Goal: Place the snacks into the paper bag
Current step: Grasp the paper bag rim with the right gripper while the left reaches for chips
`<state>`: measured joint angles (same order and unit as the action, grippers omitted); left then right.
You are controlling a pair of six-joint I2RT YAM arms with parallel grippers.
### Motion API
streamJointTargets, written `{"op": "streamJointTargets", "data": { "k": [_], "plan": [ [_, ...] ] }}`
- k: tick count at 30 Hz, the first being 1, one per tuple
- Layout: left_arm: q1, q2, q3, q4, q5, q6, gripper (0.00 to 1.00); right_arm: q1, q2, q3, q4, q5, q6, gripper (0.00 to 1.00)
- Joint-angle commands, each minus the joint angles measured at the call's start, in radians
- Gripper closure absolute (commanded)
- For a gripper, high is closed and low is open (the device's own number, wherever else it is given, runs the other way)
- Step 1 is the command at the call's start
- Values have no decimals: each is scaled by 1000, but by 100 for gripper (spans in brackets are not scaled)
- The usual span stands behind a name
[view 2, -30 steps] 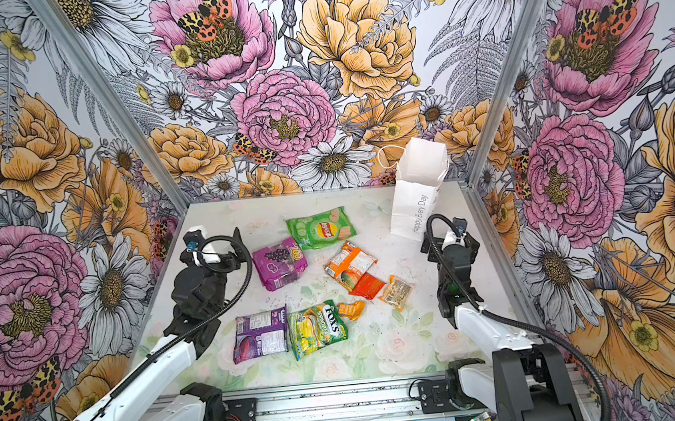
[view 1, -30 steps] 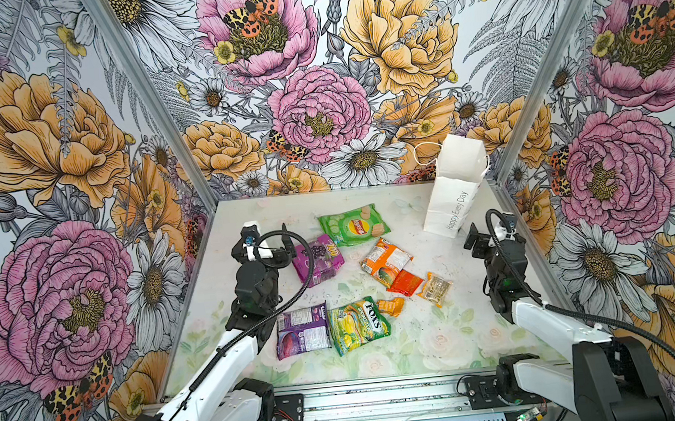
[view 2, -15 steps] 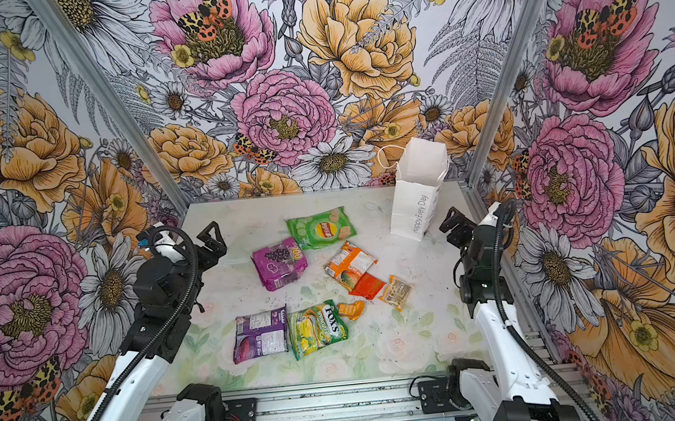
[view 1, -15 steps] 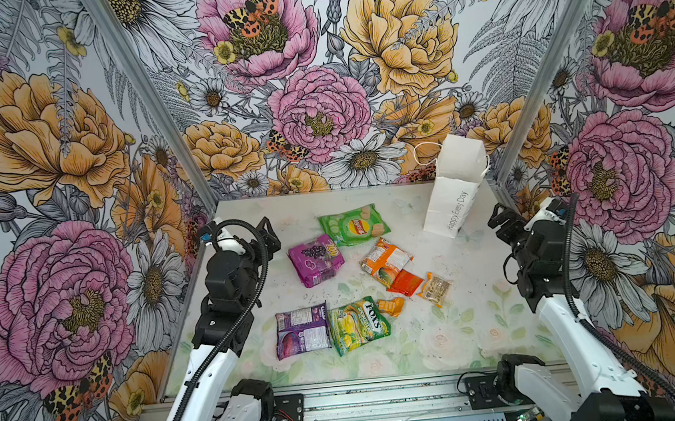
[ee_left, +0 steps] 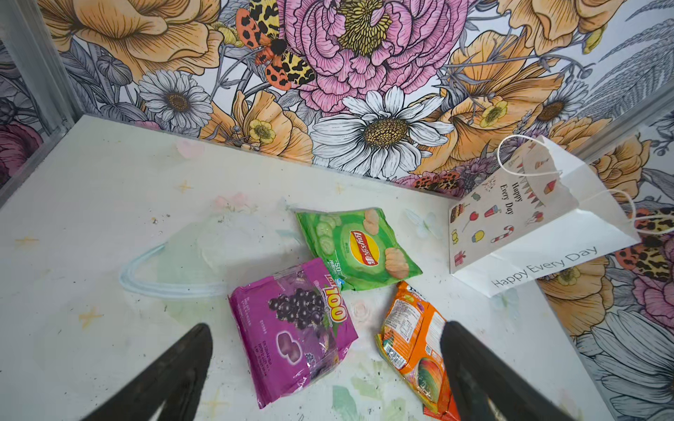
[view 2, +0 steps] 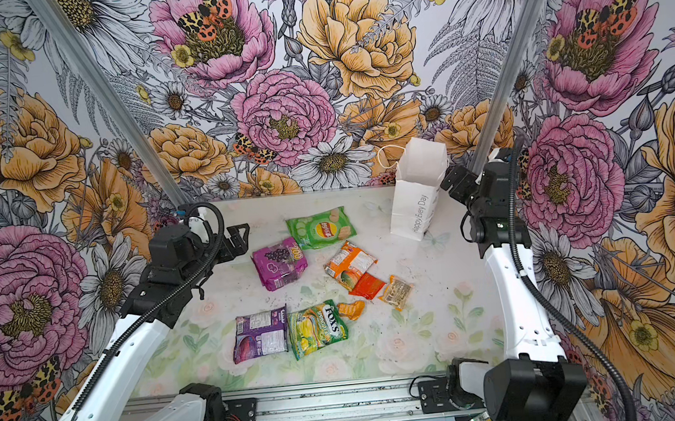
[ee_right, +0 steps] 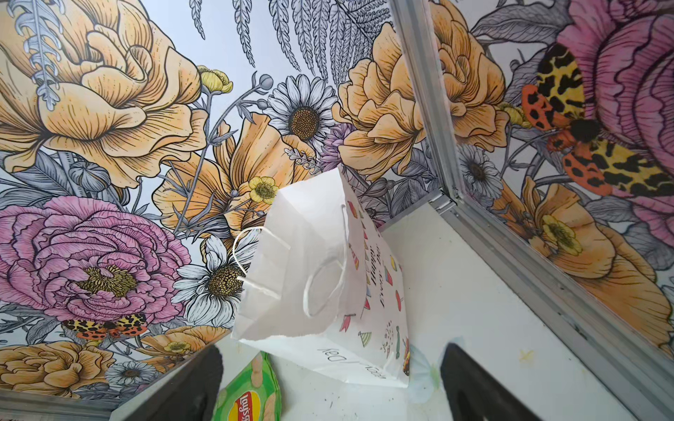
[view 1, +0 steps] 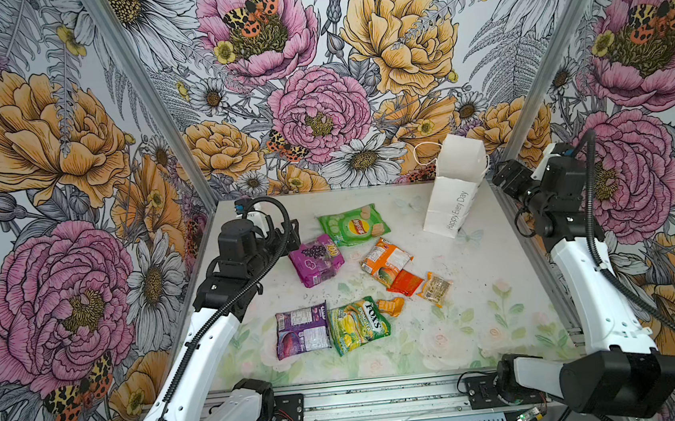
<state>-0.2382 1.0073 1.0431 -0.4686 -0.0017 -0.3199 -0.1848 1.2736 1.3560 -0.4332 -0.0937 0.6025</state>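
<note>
Eight snacks loose mid-desk, none bagged yet. Paper bag standing at the far right corner. Left jaws spread, empty, held high, well short of the purple grape packet. Right jaws spread, empty, near the bag's top, not touching. Step in hand, likely: first pick. Next: lower, pinch the packet, carry to the bag.

paper bag, far right, side panel: "Happy Every Day", grey print
paper bag, front face, left wrist view: "Happy Every Day", small script among party drawings
green packet, far centre: Lay's logo, red on yellow; "50" near one edge
far purple packet: "100", beside grapes
green-yellow packet, near centre: "FOX'S", "SPRING TEA"
near purple packet: white label block, print too small
orange-white packet: label print, too small
</note>
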Motion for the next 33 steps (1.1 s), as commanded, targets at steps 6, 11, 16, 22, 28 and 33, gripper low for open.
{"op": "streamJointTargets", "data": {
  "k": [6,11,16,22,28,33],
  "plan": [
    [7,-48,-36,-36,-100,68,1,-14,279,293,-176,-67,-21,8],
    [-24,-35,-38,-51,-119,81,1,-18,424,459,-254,-94,-28,10],
    [-47,-55,-44,-55,-182,82,1,-20,554,615,-372,-83,-54,15],
    [-46,-37,-44,-54,-200,83,1,-16,663,782,-522,-63,-87,23],
    [-59,-18,-43,-58,-199,88,1,-5,726,889,-635,0,-127,27],
    [-59,-11,-43,-58,-199,89,1,20,800,1015,-742,30,-160,32]
  ]
}}
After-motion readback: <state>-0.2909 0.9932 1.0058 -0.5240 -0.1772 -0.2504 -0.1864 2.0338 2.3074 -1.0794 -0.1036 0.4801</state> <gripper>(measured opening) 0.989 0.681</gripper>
